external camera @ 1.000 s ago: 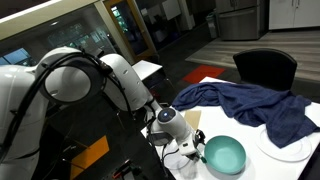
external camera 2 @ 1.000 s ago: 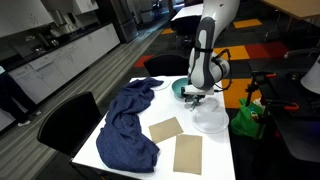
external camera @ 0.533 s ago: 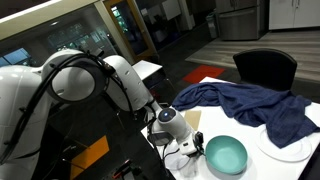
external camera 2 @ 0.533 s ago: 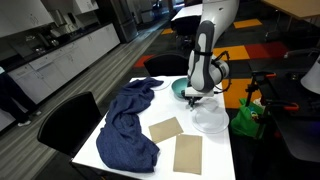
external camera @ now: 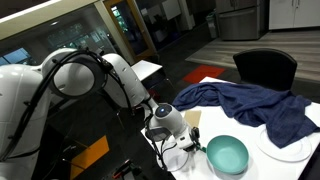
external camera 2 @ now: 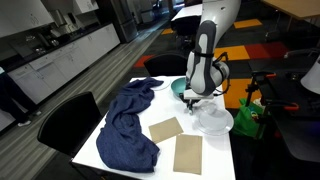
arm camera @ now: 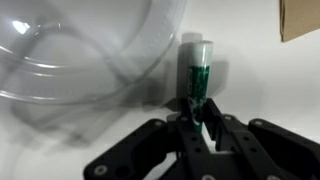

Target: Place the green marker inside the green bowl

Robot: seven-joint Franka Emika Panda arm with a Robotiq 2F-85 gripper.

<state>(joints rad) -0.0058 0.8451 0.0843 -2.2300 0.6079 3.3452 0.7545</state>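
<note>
On the white table you see a crumpled dark blue cloth lying just beside a flat tan cardboard square, another tan square near it, a translucent round dish, and a black chair beyond.

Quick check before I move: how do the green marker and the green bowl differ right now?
The green marker is a thin short stick; the green bowl is round and much wider. The marker sits clamped in the pincer; the bowl stands free and empty on the table. Both are green, the bowl more teal.
</note>
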